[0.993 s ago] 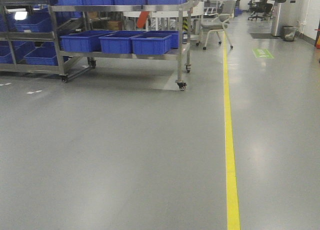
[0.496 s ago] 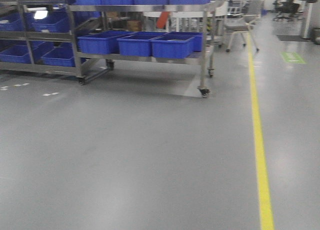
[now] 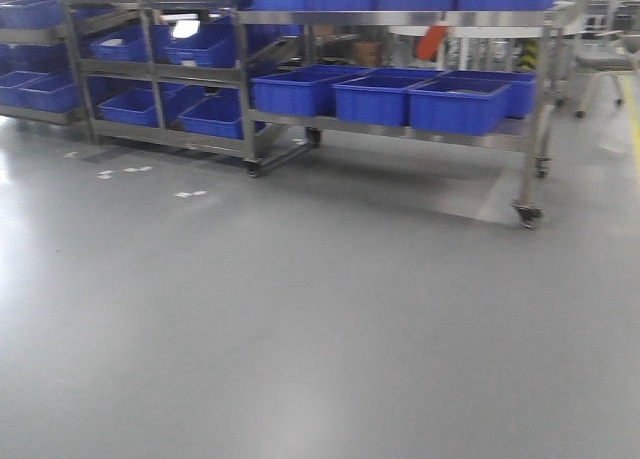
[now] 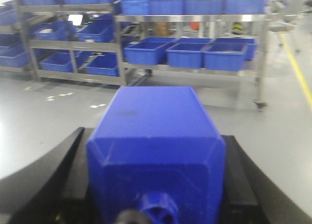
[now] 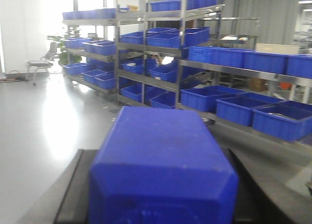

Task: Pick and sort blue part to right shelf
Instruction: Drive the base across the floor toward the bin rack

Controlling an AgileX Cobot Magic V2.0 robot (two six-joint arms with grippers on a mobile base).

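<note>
Front view has swung left over the last second. The yellow floor line that ran down that frame has all but left it and shows clearly only in the left wrist view. The wheeled stainless-steel rack with its row of blue plastic bins has slid from upper left to upper right. More steel racks of bins have come in on the left. Reads as the base turning, not the arms working: a transit step with nothing sorted yet. Which rack counts as the right shelf I cannot tell

Task thing: a blue boxy plastic block fills the left wrist view between the black left fingers, with a round boss at its near end. The right wrist view shows a like blue block between the black right fingers. The fingers flank each block closely on both sides, but the contact is hidden. Cannot tell if they clamp it, or if the block is wrist hardware. If it is the part, it is carried, not yet placed

No surface in view, only smooth grey glossy floor with white tape marks near the racks. The near rack stands on casters. Warehouse-type room, with an office chair at the bright far end in the right wrist view. All frames slightly blurred
</note>
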